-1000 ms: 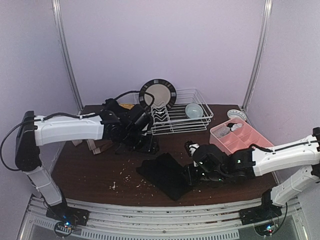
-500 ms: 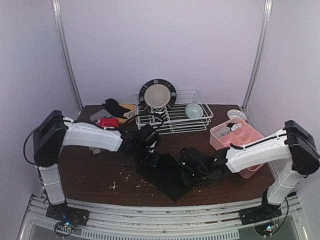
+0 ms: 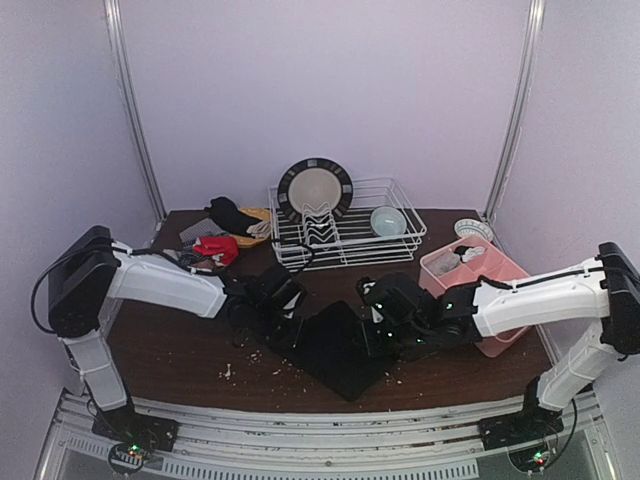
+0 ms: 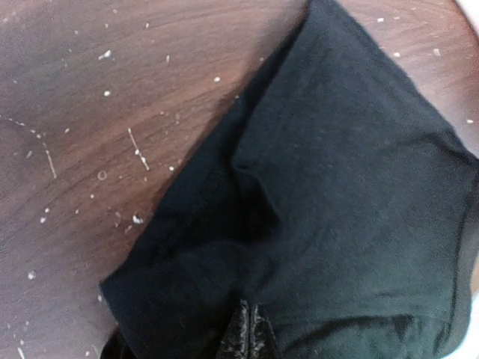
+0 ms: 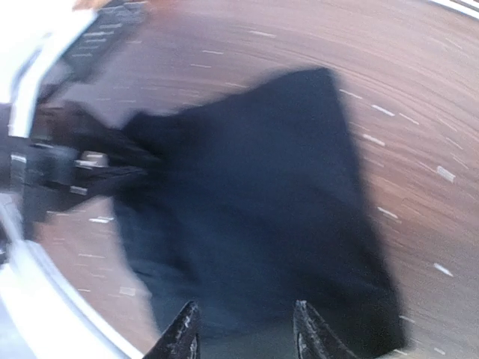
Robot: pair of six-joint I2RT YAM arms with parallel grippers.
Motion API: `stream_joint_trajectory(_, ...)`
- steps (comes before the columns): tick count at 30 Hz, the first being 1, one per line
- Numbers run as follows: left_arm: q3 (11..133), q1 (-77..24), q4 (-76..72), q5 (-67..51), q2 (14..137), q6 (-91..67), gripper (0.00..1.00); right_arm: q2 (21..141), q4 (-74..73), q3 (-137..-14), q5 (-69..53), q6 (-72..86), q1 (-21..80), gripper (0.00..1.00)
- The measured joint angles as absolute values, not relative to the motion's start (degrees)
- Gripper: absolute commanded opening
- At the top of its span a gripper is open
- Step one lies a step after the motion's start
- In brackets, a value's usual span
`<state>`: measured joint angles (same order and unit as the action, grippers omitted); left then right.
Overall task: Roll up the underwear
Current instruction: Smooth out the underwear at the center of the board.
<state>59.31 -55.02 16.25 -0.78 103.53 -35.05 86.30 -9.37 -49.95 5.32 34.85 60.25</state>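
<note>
Black underwear (image 3: 340, 350) lies flat mid-desk (image 3: 180, 345). The left pincer (image 4: 243, 336) is pinched shut on its left edge. The right pincer (image 5: 243, 329) hovers part-open above, holding nothing. It should grip the opposite edge level so both roll evenly.

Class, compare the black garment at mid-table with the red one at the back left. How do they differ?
The black garment lies spread flat; the red garment is bunched in a pile. The black one is pinched by the left gripper; the red one is untouched. Both are cloth on the table.
</note>
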Motion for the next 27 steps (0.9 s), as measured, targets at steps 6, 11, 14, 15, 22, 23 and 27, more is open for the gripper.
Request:
stream_joint_trajectory(6, 55.66, -55.02, 14.52, -1.13, 97.58, -34.44, 0.37, 95.09, -8.69, -59.16, 2.13, 32.49, 61.84, 0.39)
stream_joint_trajectory(11, 52.53, -55.02, 14.63, -1.50, 91.26, -34.98, 0.55, 96.29, -9.74, -59.16, 2.48, 30.39, 67.11, 0.37)
stream_joint_trajectory(14, 52.47, -55.02, 13.93, -1.85, 89.97, -35.22, 0.49, 98.06, -9.63, -59.16, 2.79, 30.15, 71.16, 0.34)
stream_joint_trajectory(15, 52.49, -55.02, 13.72, -1.96, 90.08, -35.33, 0.47, 99.29, -9.69, -59.18, 3.11, 30.17, 72.38, 0.32)
stream_joint_trajectory(22, 53.58, -55.02, 12.73, -3.81, 94.17, -36.36, 0.23, 105.03, -10.02, -59.18, 6.90, 30.92, 76.16, 0.33)
stream_joint_trajectory(23, 54.08, -55.02, 12.62, -3.99, 95.09, -36.60, 0.18, 105.01, -10.02, -59.11, 7.16, 31.09, 76.53, 0.35)
stream_joint_trajectory(27, 56.12, -55.09, 11.77, -4.29, 98.72, -36.84, 0.00, 103.35, -10.13, -58.13, 7.55, 31.53, 77.58, 0.43)
